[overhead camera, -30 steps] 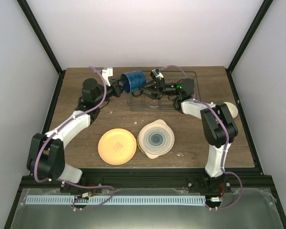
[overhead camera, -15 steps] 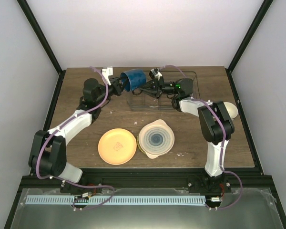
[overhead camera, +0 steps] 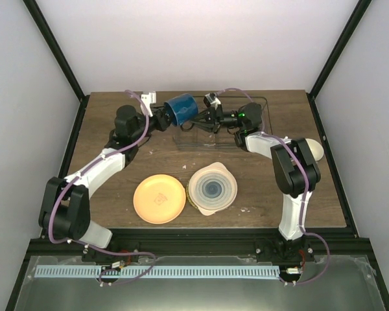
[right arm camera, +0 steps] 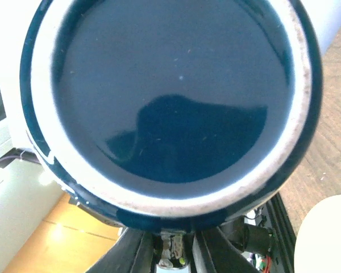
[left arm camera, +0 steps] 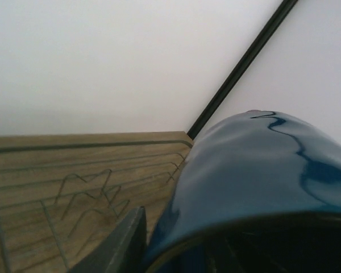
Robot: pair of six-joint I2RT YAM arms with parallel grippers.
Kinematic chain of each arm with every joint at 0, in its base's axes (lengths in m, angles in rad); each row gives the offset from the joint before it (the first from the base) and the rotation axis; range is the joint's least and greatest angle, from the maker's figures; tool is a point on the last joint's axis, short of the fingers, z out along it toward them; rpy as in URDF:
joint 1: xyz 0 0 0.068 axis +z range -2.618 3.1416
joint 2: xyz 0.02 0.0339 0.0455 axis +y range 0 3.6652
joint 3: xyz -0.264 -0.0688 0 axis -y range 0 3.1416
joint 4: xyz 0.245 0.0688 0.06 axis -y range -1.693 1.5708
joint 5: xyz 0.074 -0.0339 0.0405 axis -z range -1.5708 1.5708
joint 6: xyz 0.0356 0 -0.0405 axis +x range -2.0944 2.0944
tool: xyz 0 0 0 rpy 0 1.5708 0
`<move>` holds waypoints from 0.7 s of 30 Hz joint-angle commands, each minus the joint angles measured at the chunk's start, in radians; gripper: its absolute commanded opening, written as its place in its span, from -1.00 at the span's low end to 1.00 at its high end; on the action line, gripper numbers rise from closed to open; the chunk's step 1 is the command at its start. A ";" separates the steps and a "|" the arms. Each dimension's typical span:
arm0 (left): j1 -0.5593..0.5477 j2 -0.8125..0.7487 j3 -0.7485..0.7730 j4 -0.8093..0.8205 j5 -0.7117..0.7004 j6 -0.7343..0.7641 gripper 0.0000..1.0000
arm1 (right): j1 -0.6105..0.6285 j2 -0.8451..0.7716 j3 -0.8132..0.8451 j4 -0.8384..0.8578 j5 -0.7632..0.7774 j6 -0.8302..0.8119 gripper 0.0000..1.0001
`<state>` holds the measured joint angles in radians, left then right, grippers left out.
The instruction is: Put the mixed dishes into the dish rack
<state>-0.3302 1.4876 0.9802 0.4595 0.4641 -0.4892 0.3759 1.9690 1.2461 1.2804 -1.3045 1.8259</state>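
Dark blue mug [overhead camera: 181, 109]: rigid, slick-glazed, chippable ceramic; left gripper [overhead camera: 166, 117] pinches its rim wall; right gripper [overhead camera: 201, 120] closed on its handle.

Bright, even light, soft shadows — both wrist views blur at close range; glare streaks the mug [left arm camera: 261, 165].

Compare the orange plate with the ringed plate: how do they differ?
The orange plate is orange-yellow; the ringed plate is cream with grey-blue concentric rings. The orange plate lies to the left, the ringed plate to the right. Both lie flat on the table, outside the dish rack.
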 commanded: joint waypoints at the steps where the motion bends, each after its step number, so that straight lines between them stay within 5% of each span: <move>1: -0.014 -0.016 0.004 -0.022 0.000 0.015 -0.30 | -0.058 -0.099 -0.006 -0.137 0.043 -0.202 -0.99; 9: 0.002 -0.031 -0.047 -0.090 -0.019 0.045 0.04 | -0.143 -0.167 -0.047 -0.279 0.074 -0.321 -0.99; 12: 0.011 -0.053 -0.061 -0.163 -0.065 0.081 0.33 | -0.168 -0.188 -0.037 -0.377 0.099 -0.385 -0.99; 14: 0.026 -0.076 -0.052 -0.232 -0.114 0.118 0.66 | -0.183 -0.208 0.022 -0.637 0.120 -0.556 -0.99; 16: 0.048 -0.088 -0.016 -0.339 -0.180 0.166 0.92 | -0.188 -0.217 0.167 -1.093 0.230 -0.868 -0.99; 18: 0.076 -0.086 0.044 -0.448 -0.218 0.221 0.99 | -0.186 -0.186 0.356 -1.493 0.378 -1.145 -0.99; 21: 0.115 -0.082 0.123 -0.560 -0.269 0.277 0.99 | -0.191 -0.140 0.528 -1.775 0.544 -1.339 -0.99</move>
<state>-0.2588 1.4265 1.0004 0.0818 0.2970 -0.3244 0.1993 1.8370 1.5257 0.0681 -1.0222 0.9604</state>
